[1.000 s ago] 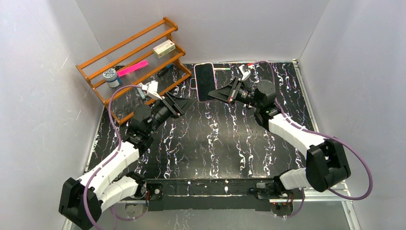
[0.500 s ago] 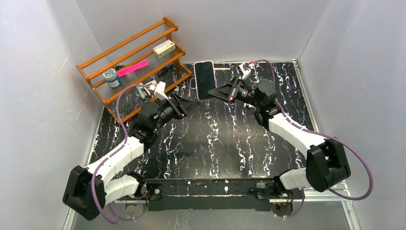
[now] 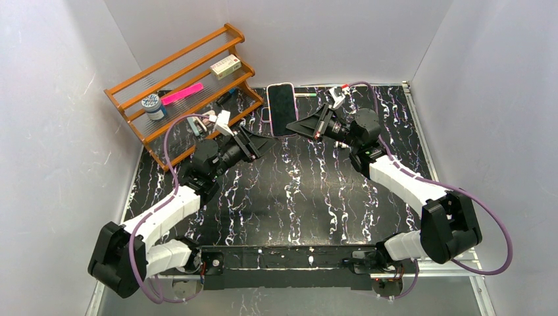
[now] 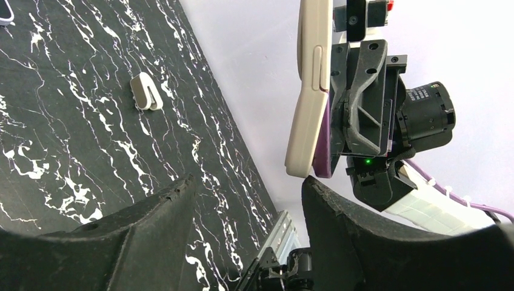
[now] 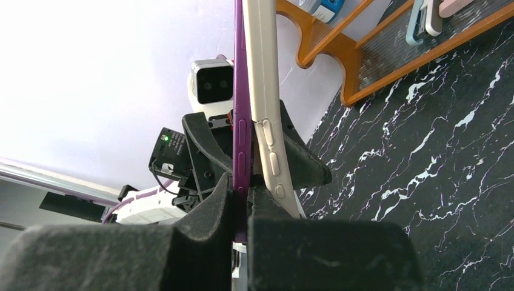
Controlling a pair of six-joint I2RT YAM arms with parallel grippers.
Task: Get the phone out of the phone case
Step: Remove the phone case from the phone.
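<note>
Black marbled table (image 3: 296, 197), white walls. Right gripper (image 3: 297, 125) clamps phone (image 3: 281, 110) (case (image 4: 306, 91) on) above far edge, long axis pointing toward far edge. Left gripper (image 3: 262, 141), jaws spread, just left of it.

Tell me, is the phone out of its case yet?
Not yet. Done: the right hand holds the phone, in its beige case, up off the table. Happening now: the left hand, open, is close beside it but not touching. Left to do: grab the case and pull the phone free.
</note>
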